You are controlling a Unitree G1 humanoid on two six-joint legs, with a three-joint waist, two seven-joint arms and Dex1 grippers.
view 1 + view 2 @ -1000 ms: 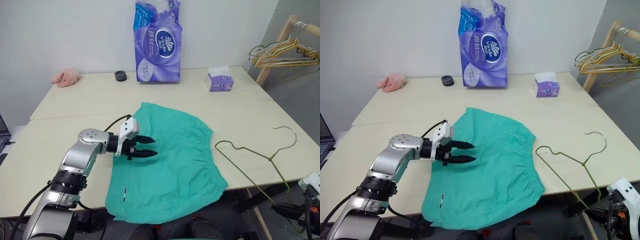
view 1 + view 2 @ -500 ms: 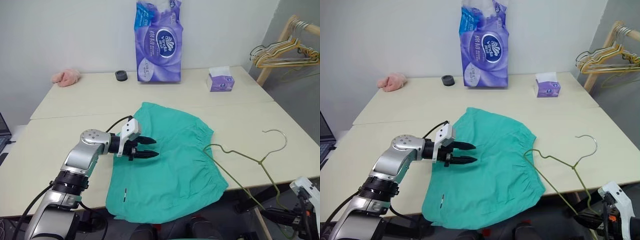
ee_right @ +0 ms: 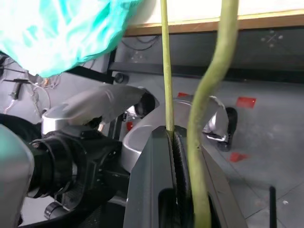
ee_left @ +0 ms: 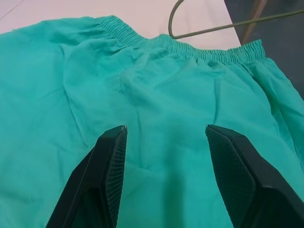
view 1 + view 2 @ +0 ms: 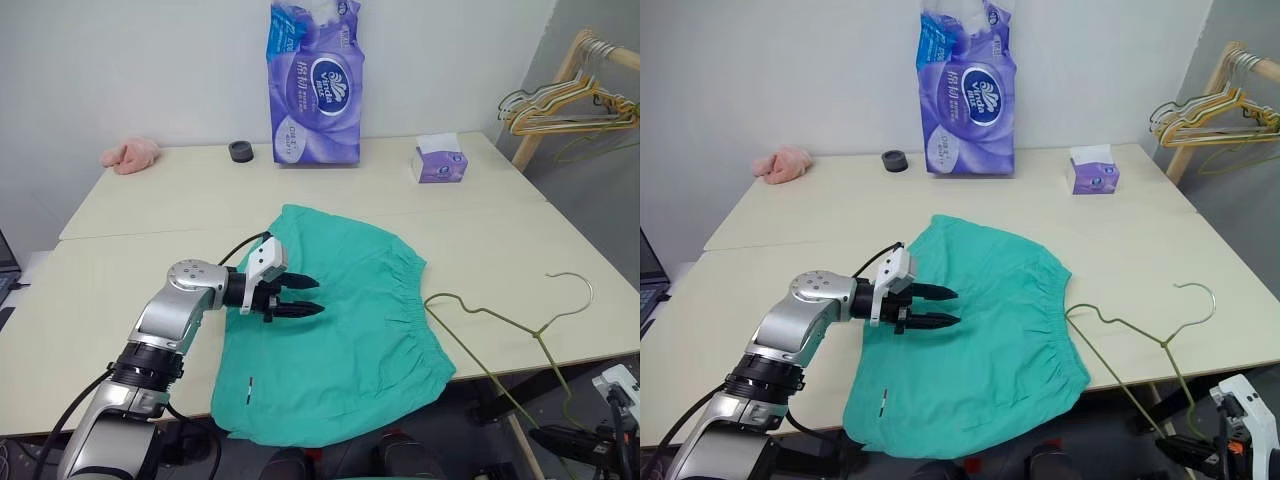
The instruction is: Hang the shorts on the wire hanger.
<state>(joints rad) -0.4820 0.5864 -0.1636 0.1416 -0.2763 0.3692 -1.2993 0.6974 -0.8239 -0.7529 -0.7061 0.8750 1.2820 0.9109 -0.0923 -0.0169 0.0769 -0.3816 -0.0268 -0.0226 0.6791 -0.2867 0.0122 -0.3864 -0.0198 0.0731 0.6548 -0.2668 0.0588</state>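
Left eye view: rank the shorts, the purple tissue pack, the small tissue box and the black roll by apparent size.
1. shorts
2. purple tissue pack, though it stands farther back
3. small tissue box
4. black roll

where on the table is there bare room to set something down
Bare tabletop lies left of the shorts, and between the pink cloth and black ring at the back. Another patch lies between the tissue box and wire hanger. The front middle is crowded.
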